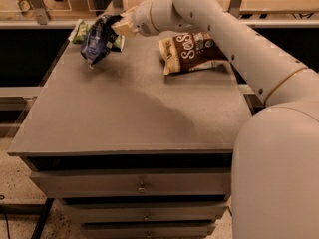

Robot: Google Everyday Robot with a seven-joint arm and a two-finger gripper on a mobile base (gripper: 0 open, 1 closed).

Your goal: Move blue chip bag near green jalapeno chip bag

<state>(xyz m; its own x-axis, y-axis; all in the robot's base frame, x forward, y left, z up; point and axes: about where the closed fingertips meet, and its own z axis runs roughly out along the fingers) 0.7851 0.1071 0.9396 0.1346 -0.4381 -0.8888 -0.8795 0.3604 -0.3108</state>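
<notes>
The blue chip bag [99, 40] is a crumpled dark navy foil bag, up above the far left corner of the table. My gripper [118, 26] is at the bag's upper right edge and is opening to let go of it. The green jalapeno chip bag [80, 31] is a small light-green bag lying at the table's far left corner, mostly hidden behind the blue bag; a bit of green also shows at its right side [118, 43].
A brown-and-yellow "SoS" bag [193, 51] lies on the far right part of the grey table [129, 113]. My white arm [239, 49] reaches over the table's right side. Drawers [142, 185] are under the table's front edge.
</notes>
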